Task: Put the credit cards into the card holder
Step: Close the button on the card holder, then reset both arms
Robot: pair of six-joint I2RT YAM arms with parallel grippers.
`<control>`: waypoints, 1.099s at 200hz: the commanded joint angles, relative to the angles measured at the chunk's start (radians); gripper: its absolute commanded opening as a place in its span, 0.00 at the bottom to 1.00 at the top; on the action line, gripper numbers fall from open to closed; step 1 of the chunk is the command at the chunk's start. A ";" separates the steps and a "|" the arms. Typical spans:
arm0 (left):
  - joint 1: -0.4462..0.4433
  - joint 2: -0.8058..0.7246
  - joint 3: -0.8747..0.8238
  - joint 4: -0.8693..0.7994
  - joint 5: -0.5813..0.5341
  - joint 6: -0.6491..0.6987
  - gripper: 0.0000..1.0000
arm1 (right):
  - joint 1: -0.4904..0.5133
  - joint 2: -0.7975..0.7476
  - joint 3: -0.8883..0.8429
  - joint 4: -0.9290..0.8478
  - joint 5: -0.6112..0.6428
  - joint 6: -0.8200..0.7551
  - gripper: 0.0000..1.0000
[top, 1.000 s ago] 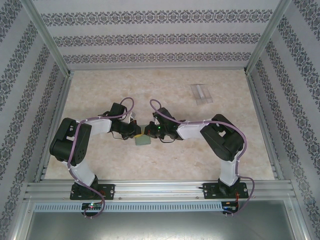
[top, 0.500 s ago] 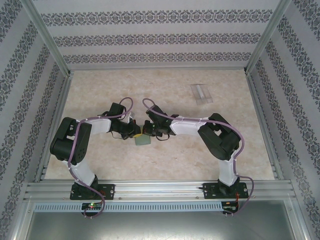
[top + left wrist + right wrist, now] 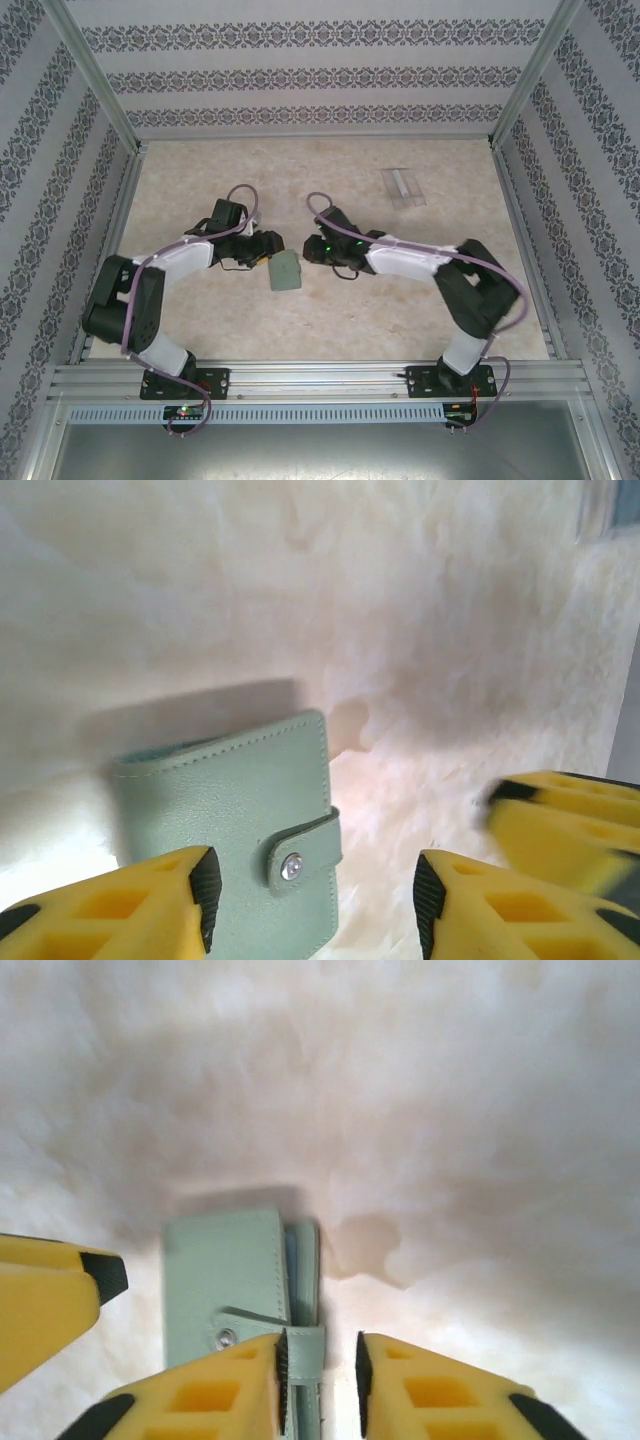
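The card holder (image 3: 285,270) lies folded on the table between the two grippers, its tab snapped shut. In the left wrist view the card holder (image 3: 240,840) sits by my left fingertip, and the left gripper (image 3: 312,895) stands wide open over its tab side. My left gripper (image 3: 264,248) is just left of the holder from above. In the right wrist view the right gripper (image 3: 320,1380) is narrowly open; the holder's tab (image 3: 303,1355) lies below it, touching neither pad. The right gripper (image 3: 314,250) is just right of it. The credit cards are hidden.
A clear plastic box (image 3: 403,187) lies at the back right of the pale table (image 3: 330,320). Patterned walls and metal rails (image 3: 300,378) enclose the workspace. The right gripper's yellow finger (image 3: 570,820) intrudes at the right of the left wrist view.
Both grippers were shut close together at the card holder; now both have opened and drawn apart, and the holder lies free on the table.
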 commanded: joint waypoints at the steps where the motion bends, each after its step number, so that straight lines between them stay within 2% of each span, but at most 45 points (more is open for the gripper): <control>1: 0.014 -0.119 0.040 -0.113 -0.240 -0.005 0.62 | -0.035 -0.206 -0.040 -0.006 0.202 -0.126 0.43; 9: 0.016 -0.166 0.047 -0.147 -0.320 0.002 0.67 | -0.044 -0.276 -0.056 -0.038 0.288 -0.173 0.50; 12: 0.017 -0.184 0.049 -0.160 -0.353 0.006 0.72 | -0.047 -0.303 -0.062 -0.051 0.322 -0.189 0.53; 17: 0.016 -0.215 0.052 -0.179 -0.401 0.012 0.95 | -0.049 -0.347 -0.076 -0.060 0.382 -0.229 0.59; 19: 0.016 -0.227 0.053 -0.185 -0.428 0.015 0.99 | -0.051 -0.366 -0.082 -0.062 0.404 -0.245 0.62; 38: 0.015 -0.340 0.048 -0.211 -0.619 0.071 1.00 | -0.058 -0.543 -0.173 -0.024 0.586 -0.419 0.97; 57: 0.009 -0.452 0.015 -0.196 -0.803 0.172 1.00 | -0.088 -0.705 -0.296 0.076 0.666 -0.611 0.98; 81: -0.003 -0.604 -0.074 -0.112 -0.992 0.273 1.00 | -0.155 -0.860 -0.476 0.219 0.585 -0.858 0.98; 100: -0.005 -0.731 -0.234 0.087 -1.031 0.356 1.00 | -0.239 -0.931 -0.578 0.269 0.489 -0.888 0.98; 117: -0.003 -0.779 -0.373 0.279 -1.079 0.447 0.99 | -0.334 -0.908 -0.648 0.332 0.465 -0.874 0.98; 127: 0.002 -0.766 -0.469 0.455 -1.055 0.641 1.00 | -0.400 -0.856 -0.684 0.383 0.464 -0.834 0.98; 139: 0.025 -0.698 -0.563 0.642 -1.073 0.722 0.99 | -0.499 -0.774 -0.709 0.433 0.444 -0.739 0.98; 152: 0.081 -0.610 -0.547 0.617 -0.974 0.714 0.99 | -0.576 -0.684 -0.734 0.515 0.399 -0.709 0.98; 166: 0.133 -0.485 -0.473 0.562 -0.869 0.683 0.99 | -0.600 -0.591 -0.766 0.653 0.417 -0.730 0.98; 172: 0.144 -0.440 -0.455 0.568 -0.838 0.674 0.99 | -0.603 -0.571 -0.754 0.660 0.431 -0.746 0.98; 198: 0.194 -0.280 -0.480 0.781 -0.747 0.649 0.99 | -0.626 -0.476 -0.732 0.768 0.406 -0.789 0.98; 220: 0.236 -0.185 -0.453 0.851 -0.672 0.654 0.99 | -0.661 -0.373 -0.710 0.890 0.315 -0.785 0.98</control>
